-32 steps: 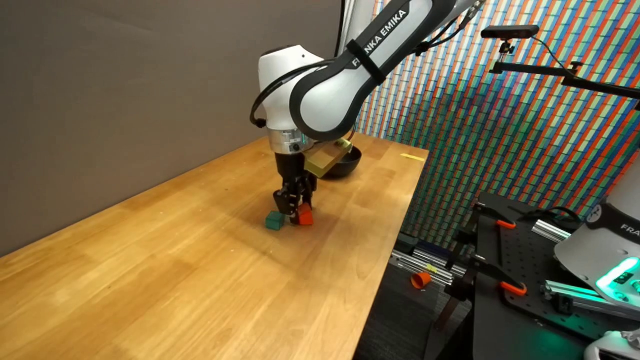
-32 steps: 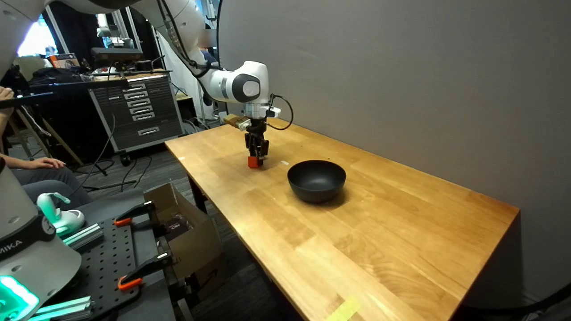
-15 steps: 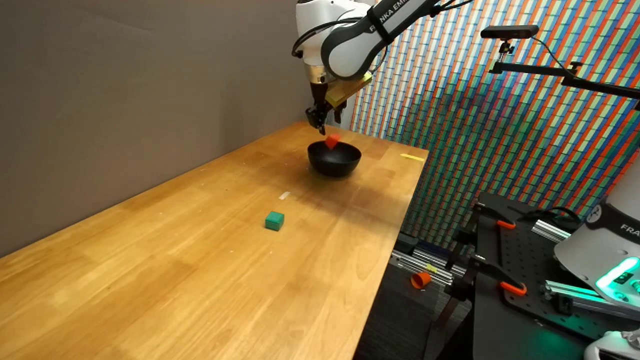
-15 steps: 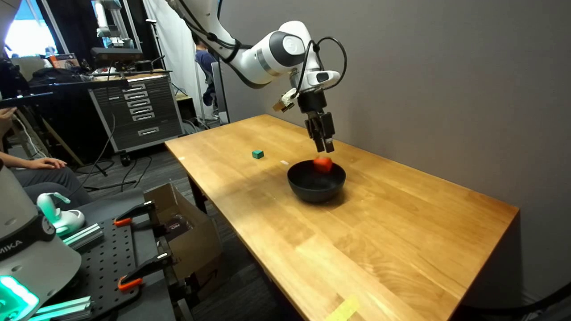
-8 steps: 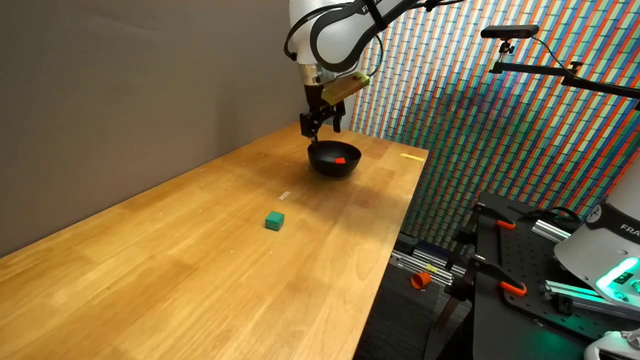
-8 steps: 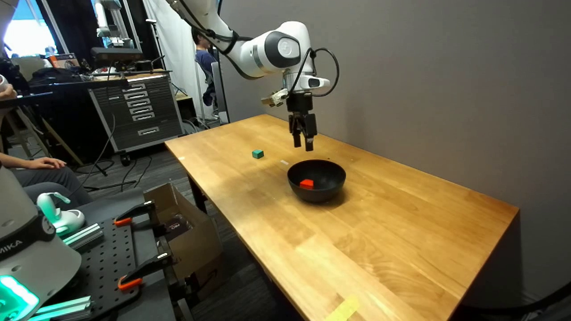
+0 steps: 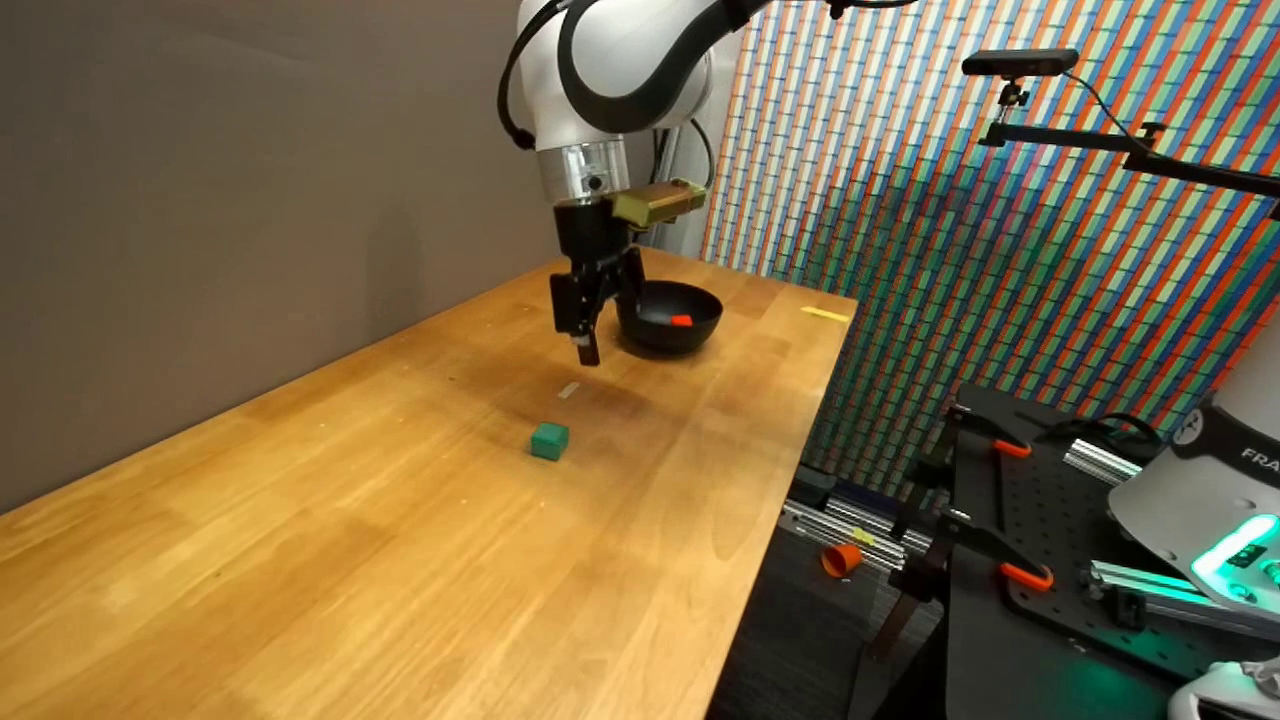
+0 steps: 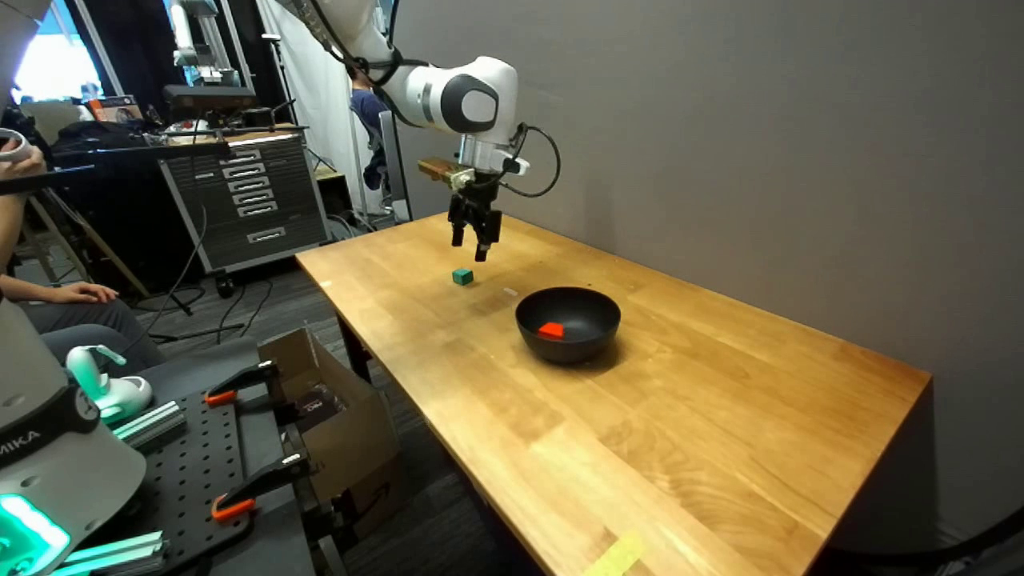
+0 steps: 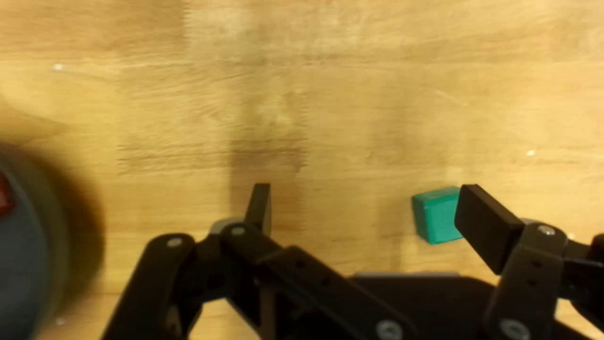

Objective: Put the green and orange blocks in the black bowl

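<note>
The green block [image 7: 549, 441] rests by itself on the wooden table, seen in both exterior views. In the wrist view the green block [image 9: 436, 218] shows low on the right, its right edge covered by a finger [image 9: 488, 224]. Inside the black bowl [image 8: 568, 353] lies the orange block [image 8: 551, 330], looking red-orange; only a sliver of that orange block [image 9: 4, 194] shows in the wrist view. My gripper [image 8: 469, 248] hangs above the table between bowl and green block, higher than the block. Its fingers are spread wide, with nothing held between them.
A grey wall [image 8: 720, 176] runs along the table's long side. The table's opposite edge drops to the floor near the robot base [image 7: 1200, 480]. A small pale scrap [image 7: 568, 390] lies between the green block and the bowl.
The orange block has gone from my gripper, fallen and settled in the bowl as the fingers opened. The gripper has since moved away from above the bowl toward the green block.
</note>
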You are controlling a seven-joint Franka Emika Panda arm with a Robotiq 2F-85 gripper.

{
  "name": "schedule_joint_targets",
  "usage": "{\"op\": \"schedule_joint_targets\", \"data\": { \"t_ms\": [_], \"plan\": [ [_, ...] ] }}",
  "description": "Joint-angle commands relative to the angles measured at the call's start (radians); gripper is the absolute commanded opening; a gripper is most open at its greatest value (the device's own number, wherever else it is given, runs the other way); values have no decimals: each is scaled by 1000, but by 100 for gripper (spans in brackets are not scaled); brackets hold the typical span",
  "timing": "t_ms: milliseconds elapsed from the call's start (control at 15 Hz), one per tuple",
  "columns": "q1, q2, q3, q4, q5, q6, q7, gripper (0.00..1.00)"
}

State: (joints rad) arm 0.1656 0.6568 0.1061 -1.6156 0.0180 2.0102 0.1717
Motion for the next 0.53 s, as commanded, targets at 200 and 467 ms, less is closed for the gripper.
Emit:
{"op": "schedule_joint_targets", "data": {
  "t_ms": [200,467],
  "plan": [
    [21,107,65,92,55,-35,-136,100],
    [56,156,66,118,31,9,-160,100]
  ]
}}
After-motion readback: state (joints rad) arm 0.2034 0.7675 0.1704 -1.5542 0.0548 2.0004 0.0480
